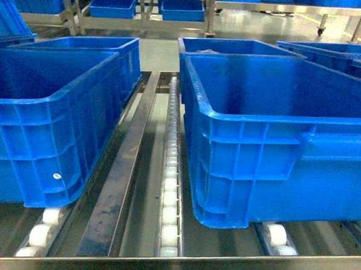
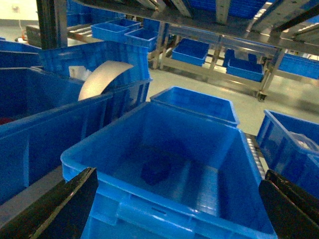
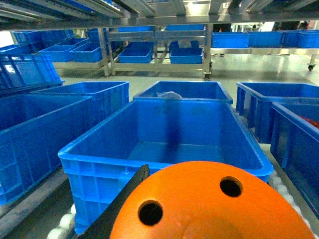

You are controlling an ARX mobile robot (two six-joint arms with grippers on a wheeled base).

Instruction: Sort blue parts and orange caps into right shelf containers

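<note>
Head camera first, going from the left: a big bright-blue plastic crate with ribbed walls (image 1: 47, 134) sits on the near left of the roller shelf. It rests on the little white rollers (image 1: 171, 189), so it could slide along easily. A flat grey metal rail (image 1: 120, 180) runs between the two rows and keeps them apart. On the right sits another big blue ribbed crate (image 1: 277, 146), close to the front edge, I think so an arm can reach over its rim. Neither arm shows in this view.

From the left wrist camera, the left gripper (image 2: 177, 209) hangs just above the near rim of a blue crate (image 2: 164, 164). Its two black fingers (image 2: 60, 209) stand wide apart with nothing between them. Down on the crate floor lies a small dark-blue block (image 2: 155, 172), which looks like one of the blue parts already dropped in. A curved white sheet (image 2: 102, 79) sticks up from a crate on the far left.

From the right wrist camera, the right gripper (image 3: 199, 209) carries a round bright-orange cap with two small holes (image 3: 214, 199). It fills the near bottom of the view, with a black finger (image 3: 127, 199) pressed against its left side. The cap hangs in front of an open blue crate (image 3: 164, 144), probably to be dropped in there.
</note>
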